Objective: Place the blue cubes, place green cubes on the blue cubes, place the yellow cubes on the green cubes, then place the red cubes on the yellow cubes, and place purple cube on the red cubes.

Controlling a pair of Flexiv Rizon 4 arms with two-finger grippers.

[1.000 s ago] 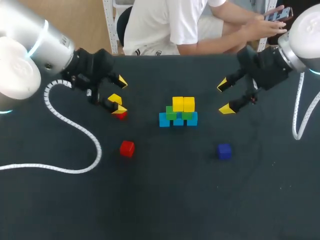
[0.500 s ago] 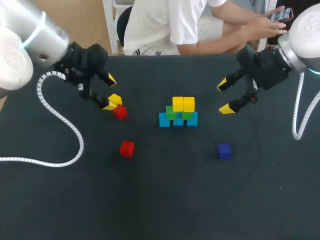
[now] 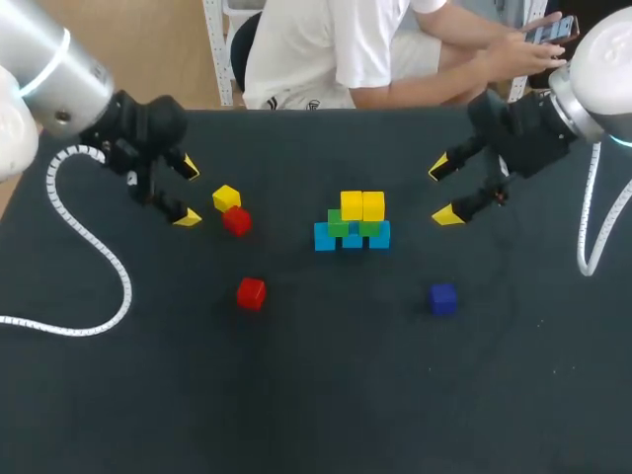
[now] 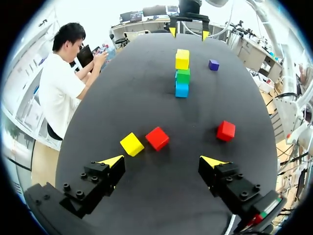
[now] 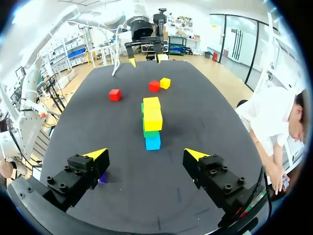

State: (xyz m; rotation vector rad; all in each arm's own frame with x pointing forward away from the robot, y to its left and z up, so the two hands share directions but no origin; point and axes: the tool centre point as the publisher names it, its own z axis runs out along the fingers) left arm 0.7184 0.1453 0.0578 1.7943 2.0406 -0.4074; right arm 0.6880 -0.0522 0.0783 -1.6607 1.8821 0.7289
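dark cloth covers the surface, and near its middle the stack stands: blue cubes in a row at the bottom, green cubes bridging them, two yellow cubes side by side on top. i judge the broad base is meant to carry the layers to come. the left pincer hovers with fingers apart and nothing between them, just left of a loose yellow cube that sits just beside a red cube; it looks lined up for one of the two. a second red cube lies nearer, alone. the right pincer hangs spread and bare to the right of the stack, with the purple cube nearer than it. no container shows; only the stack bears anything.
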